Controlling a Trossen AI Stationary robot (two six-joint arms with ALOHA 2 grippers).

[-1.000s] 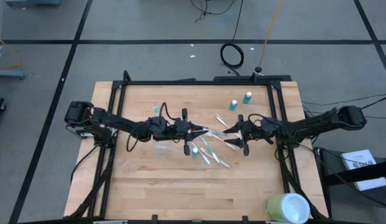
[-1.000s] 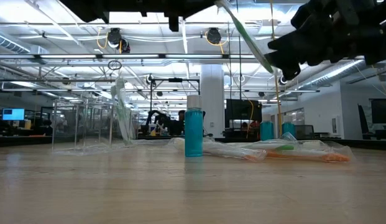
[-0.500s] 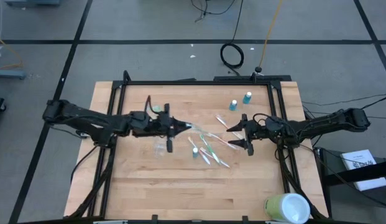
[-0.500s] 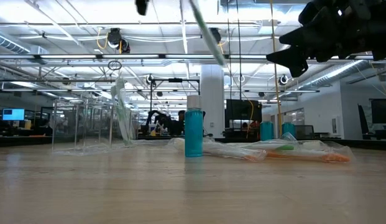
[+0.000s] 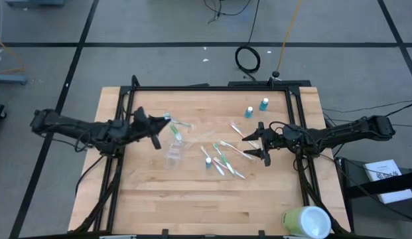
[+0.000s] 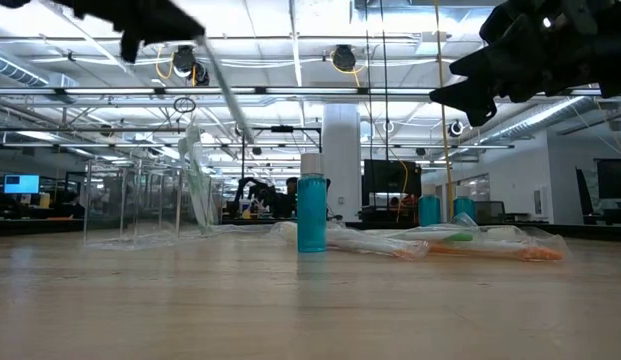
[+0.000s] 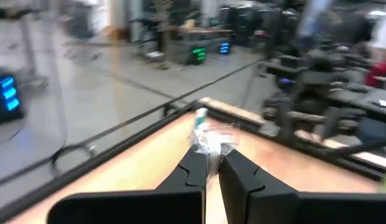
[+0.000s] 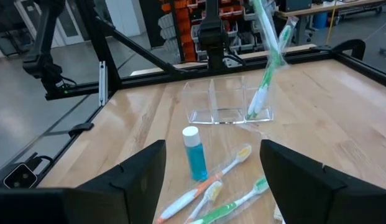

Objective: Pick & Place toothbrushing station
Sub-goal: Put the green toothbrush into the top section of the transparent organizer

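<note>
A wrapped toothbrush [image 5: 180, 125] hangs clamped in the left gripper [image 5: 162, 125], fingers pinched together on it, just above the clear plastic holder [image 8: 229, 99] that serves as the landmark on the wooden table [image 5: 192, 206]. One toothbrush [image 8: 265, 81] already leans upright in the holder's end compartment. Just beside the holder stands one small blue white-capped tube [image 5: 207, 161], with several loose toothbrushes [image 5: 227, 158] scattered next to it on the side away from the left arm; two more blue tubes [image 5: 256, 107] stand well apart from the holder, near the table's far edge. The right gripper [image 5: 262, 143] hovers over the loose brushes, jaws spread wide and holding nothing. The step in hand appears to be seating the carried brush in the holder: it would go best with the brush tipped near vertical, its lower end centred over a free compartment before the fingers part, since the crinkled wrapper could catch on a divider or nudge the light holder. A large pale green cup [image 5: 306, 222] sits far from the holder at the table's near corner.
</note>
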